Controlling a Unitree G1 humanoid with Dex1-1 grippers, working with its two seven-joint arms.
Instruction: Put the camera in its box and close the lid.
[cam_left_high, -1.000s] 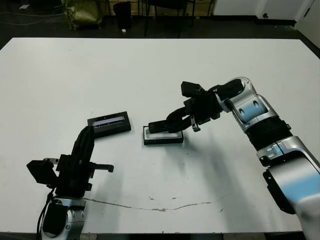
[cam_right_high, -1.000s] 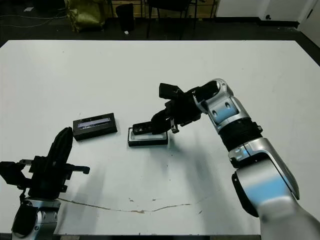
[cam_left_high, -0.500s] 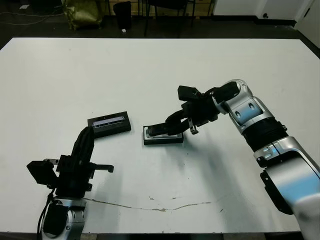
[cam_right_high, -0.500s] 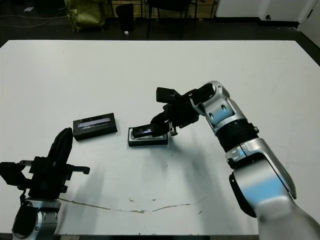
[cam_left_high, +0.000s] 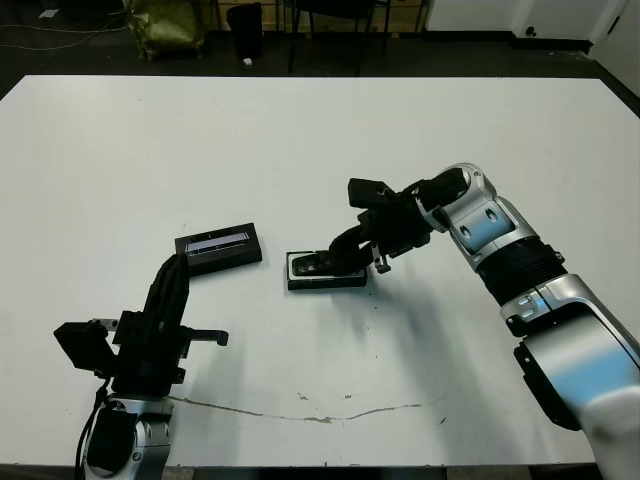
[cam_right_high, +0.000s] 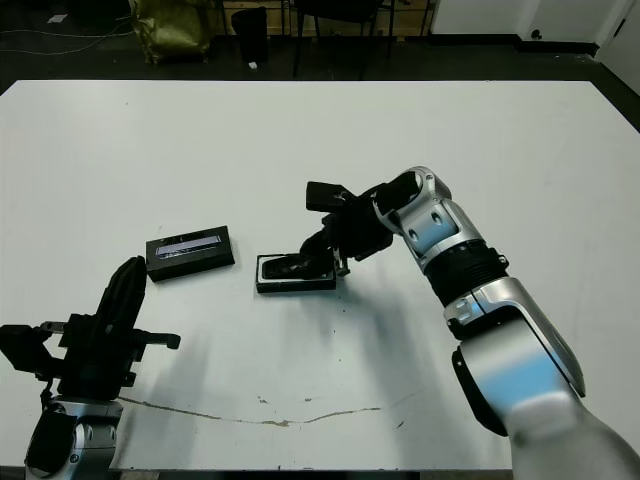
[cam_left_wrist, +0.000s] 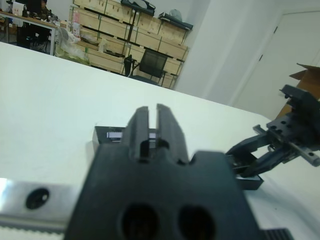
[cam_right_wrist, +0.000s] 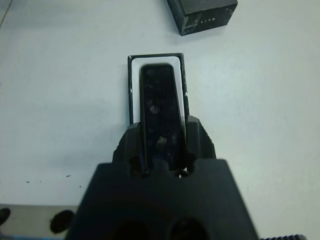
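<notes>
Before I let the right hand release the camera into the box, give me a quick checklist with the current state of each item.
1. Slim black bar-shaped camera held between the right hand's fingers: ok.
2. Camera lined up lengthwise over the shallow white-lined black box: ok, white lining shows along one side and the far end.
3. Camera seated flat on the box floor: cannot tell.
4. Flat black lid with pale stripe apart from the box, not blocking it: ok.
5. Left hand away from the box, fingers shut, holding nothing: ok.
6. Lid on the box: not ok, step not yet done.
</notes>
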